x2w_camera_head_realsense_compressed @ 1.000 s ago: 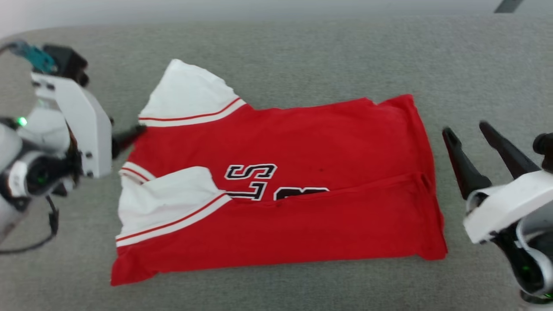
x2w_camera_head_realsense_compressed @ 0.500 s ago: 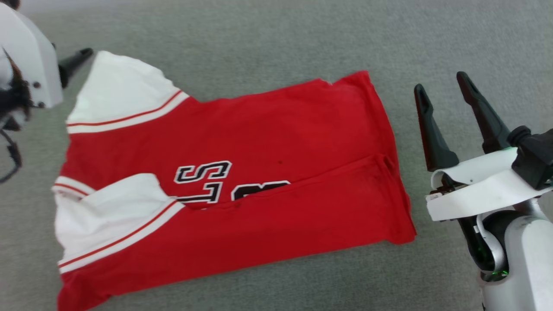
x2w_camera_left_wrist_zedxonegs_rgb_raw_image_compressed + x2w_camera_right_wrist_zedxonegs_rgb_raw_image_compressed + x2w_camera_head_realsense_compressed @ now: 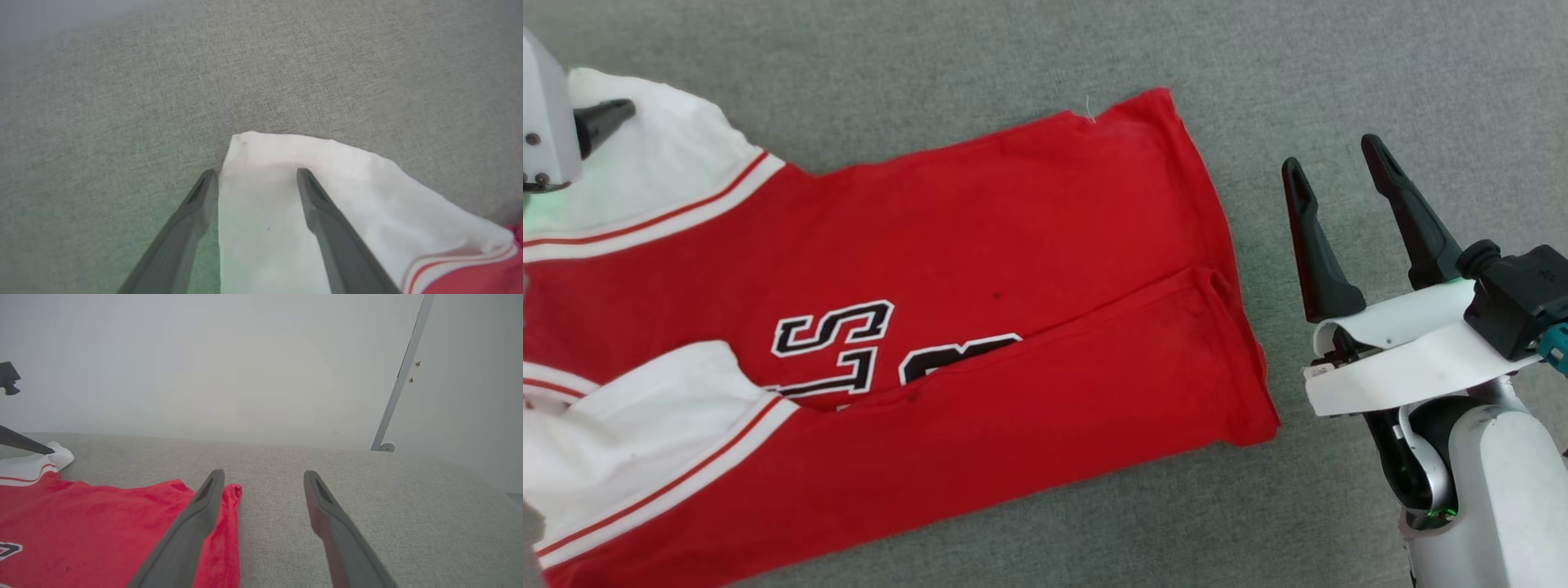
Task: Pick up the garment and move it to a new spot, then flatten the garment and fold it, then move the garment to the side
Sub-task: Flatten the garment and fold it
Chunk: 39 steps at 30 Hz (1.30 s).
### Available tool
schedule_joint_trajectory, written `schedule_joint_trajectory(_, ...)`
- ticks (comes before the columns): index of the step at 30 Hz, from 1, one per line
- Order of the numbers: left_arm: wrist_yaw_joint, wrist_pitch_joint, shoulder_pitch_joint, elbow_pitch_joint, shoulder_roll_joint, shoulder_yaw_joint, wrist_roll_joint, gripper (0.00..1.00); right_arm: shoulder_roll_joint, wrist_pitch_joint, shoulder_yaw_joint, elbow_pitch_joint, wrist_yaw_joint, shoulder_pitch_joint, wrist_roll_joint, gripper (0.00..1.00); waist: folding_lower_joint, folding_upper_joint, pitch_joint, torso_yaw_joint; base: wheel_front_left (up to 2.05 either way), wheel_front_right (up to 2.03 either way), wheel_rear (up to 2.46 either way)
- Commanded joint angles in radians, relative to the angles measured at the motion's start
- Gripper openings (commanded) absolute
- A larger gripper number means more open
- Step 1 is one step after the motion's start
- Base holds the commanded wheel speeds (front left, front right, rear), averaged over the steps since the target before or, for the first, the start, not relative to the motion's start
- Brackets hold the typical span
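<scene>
- Across the grey table (image 3: 1380, 65), left of centre, the garment (image 3: 980, 269) lies flat, near edge folded over its lettering (image 3: 833, 343).
- Left gripper (image 3: 256, 173): jaws wide, over a corner of the far-left white sleeve (image 3: 265, 212).
- Right gripper (image 3: 1331, 155): jaws wide, empty, just right of the garment.

The garment (image 3: 980, 269), a red shirt with white sleeves, red-and-white striped trim and partly hidden black white-edged lettering, lying flat on grey fabric, its lower long edge folded over the chest, collar end towards the left, hem towards the right.
</scene>
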Motion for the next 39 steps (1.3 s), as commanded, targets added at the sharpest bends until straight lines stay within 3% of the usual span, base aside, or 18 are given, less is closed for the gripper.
schedule_joint_trajectory(1, -0.005, 0.009, -0.01, 0.014, -0.006, -0.006, 0.009, 1.0, 0.005, -0.002, 0.0, -0.001, -0.002, -0.003, -0.004, 1.0, 0.0, 0.0, 0.018, -0.011, 0.0, 0.0, 0.0)
schedule_joint_trajectory(8, -0.016, 0.054, -0.007, 0.078, -0.024, -0.037, 0.021, 1.0, 0.014, 0.025, 0.0, -0.003, -0.002, -0.011, 0.0, 1.0, 0.0, 0.0, 0.031, -0.01, 0.0, 0.0, 0.0)
schedule_joint_trajectory(10, -0.016, 0.069, -0.004, 0.094, -0.029, -0.044, 0.022, 0.53, 0.016, 0.039, 0.004, -0.004, -0.002, -0.014, 0.002, 1.0, 0.0, 0.0, 0.033, -0.008, 0.0, 0.0, 0.0)
schedule_joint_trajectory(11, -0.017, 0.08, 0.0, 0.1, -0.033, -0.049, 0.023, 0.01, 0.016, 0.046, 0.005, -0.005, -0.002, -0.015, 0.002, 1.0, 0.0, 0.0, 0.034, -0.007, 0.0, 0.0, 0.0)
schedule_joint_trajectory(14, -0.007, 0.119, 0.005, 0.124, -0.044, -0.059, 0.016, 0.0, 0.018, 0.074, 0.01, -0.007, -0.002, -0.019, 0.008, 1.0, 0.0, 0.0, 0.035, -0.004, 0.0, 0.0, 0.0)
schedule_joint_trajectory(23, -0.017, 0.105, -0.029, 0.135, -0.075, -0.052, 0.016, 0.0, 0.022, 0.222, 0.028, 0.021, -0.002, -0.117, 0.04, 1.0, 0.0, 0.0, 0.041, 0.017, 0.0, 0.0, 0.0)
schedule_joint_trajectory(39, -0.032, 0.081, -0.048, 0.147, -0.124, -0.056, 0.015, 0.0, 0.029, 0.616, 0.039, 0.416, -0.002, -0.447, 0.068, 1.0, 0.0, 0.0, 0.063, 0.081, 0.0, 0.0, 0.0)
